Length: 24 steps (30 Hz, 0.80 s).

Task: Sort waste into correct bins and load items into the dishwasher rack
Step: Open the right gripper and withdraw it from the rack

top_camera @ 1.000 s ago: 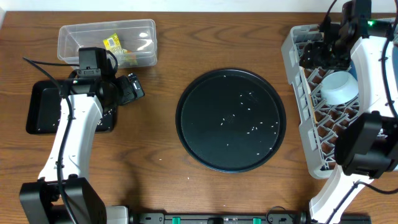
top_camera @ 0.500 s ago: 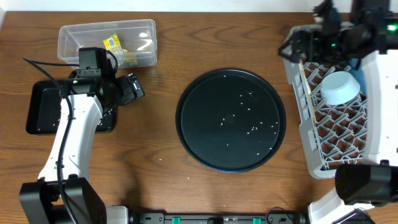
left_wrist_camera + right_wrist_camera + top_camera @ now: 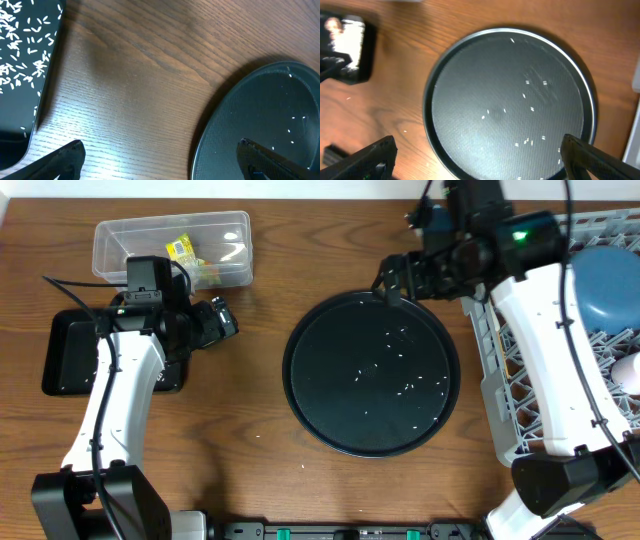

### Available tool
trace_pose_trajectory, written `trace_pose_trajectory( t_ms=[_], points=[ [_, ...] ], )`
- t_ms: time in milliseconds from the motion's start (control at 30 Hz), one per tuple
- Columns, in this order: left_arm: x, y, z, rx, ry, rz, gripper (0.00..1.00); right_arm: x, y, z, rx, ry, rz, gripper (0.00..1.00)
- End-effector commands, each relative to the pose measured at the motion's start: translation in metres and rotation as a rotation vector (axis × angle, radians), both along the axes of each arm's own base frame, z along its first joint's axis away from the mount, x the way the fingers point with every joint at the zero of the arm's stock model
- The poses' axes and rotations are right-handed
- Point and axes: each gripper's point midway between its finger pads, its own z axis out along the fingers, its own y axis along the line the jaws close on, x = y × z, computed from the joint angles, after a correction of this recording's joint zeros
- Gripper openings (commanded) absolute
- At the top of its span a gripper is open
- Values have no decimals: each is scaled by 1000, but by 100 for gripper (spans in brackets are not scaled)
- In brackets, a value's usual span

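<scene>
Warm brown wood-grain table (image 3: 250, 480)

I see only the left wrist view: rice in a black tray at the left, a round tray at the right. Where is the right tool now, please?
Observer: The right tool hangs open above the far rim of the round black tray.
Operator: Is any waste in the clear tub?
Observer: Yes, the clear tub holds a yellow-green wrapper.
Operator: And the rack?
Observer: The dark-blue bowl sits in the grey rack.
</scene>
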Motion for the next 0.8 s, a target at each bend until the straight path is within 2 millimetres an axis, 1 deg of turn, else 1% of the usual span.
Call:
trace_pose_trajectory(
  t_ms=[0,100,133,233,333,467,500,567,633,700,767],
  points=[
    [-1,-1,-1,-16,6,-1,98,-3,-17,-4,-113,5,-168,99],
    [0,-1,-1,-16,5,-1,98,-15,-20,6,-119,0,-165,97],
    [-1,-1,-1,-16,6,-1,98,-21,-26,12,-129,-7,-166,96],
    [-1,-1,-1,-16,6,0,98,-40,-54,28,-216,-33,-212,93],
    [-1,-1,-1,-16,6,-1,98,-69,-82,47,-286,-52,-285,93],
    [-1,-1,-1,-12,7,0,98,-103,-114,69,-344,-94,-392,93],
    [-1,-1,-1,-12,7,0,98,-108,-119,72,-352,-105,-410,93],
    [-1,-1,-1,-12,7,0,98,-119,-124,75,-344,-120,-420,95],
    [-1,-1,-1,-12,7,0,98,-130,-128,71,-334,-112,-448,95],
    [-1,-1,-1,-12,7,0,98,-141,-133,62,-338,-89,-466,99],
    [-1,-1,-1,-12,7,0,98,-151,-136,51,-346,-60,-483,99]
  ],
)
